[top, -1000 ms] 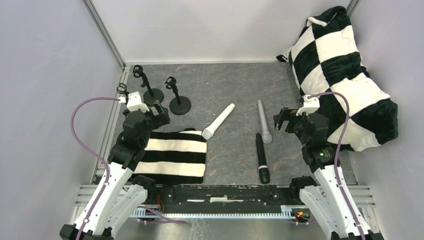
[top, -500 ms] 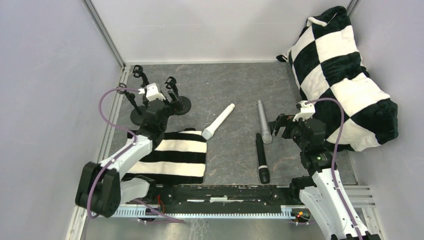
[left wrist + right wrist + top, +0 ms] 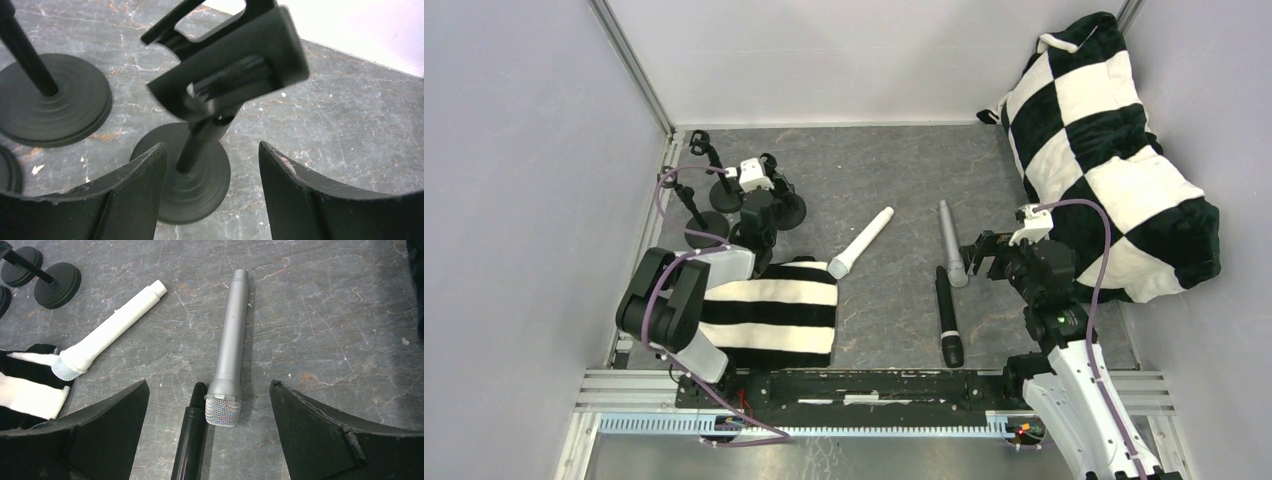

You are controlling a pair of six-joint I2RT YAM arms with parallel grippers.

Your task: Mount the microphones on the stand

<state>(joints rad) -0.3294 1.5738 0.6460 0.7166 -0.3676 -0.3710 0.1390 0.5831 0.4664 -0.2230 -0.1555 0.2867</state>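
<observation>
I count three microphones at centre: one white, one silver, one black. Three black stands toward ten o'clock. Two plush pieces: striped cloth at seven o'clock, checkered cloth at two o'clock.

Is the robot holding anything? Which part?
Nothing yet. The left fingers sit open either side of a stand's pole, not touching; the right fingers hang open over the silver microphone.

Soft, even light falls from above; shadows on the table are faint and short. In the left wrist view the near stand clip is blurred; the right wrist view is sharp.
</observation>
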